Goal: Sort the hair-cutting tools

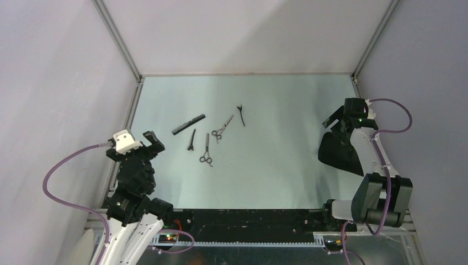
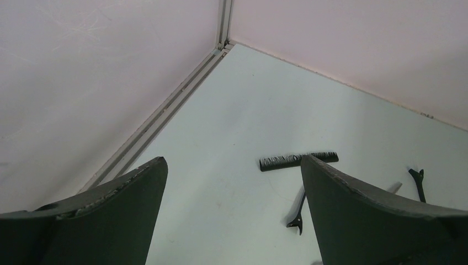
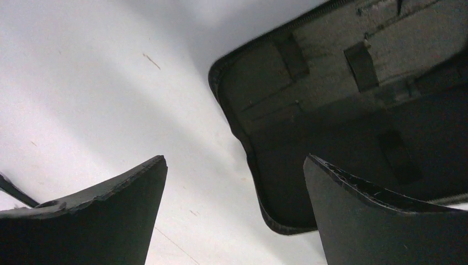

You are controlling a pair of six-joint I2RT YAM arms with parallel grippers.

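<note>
No legible text, label, brand, number or sign anywhere.

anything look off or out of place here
Nothing damaged or spilled. The comb, near scissors, far scissors, left clip and right clip lie loose mid-table at mixed angles. The pouch lies open far to their right.

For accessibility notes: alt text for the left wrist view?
The left gripper, open and empty, hangs over a pale table, its fingers framing a black comb. One hair clip lies nearer than the comb, a second clip farther right.
</note>
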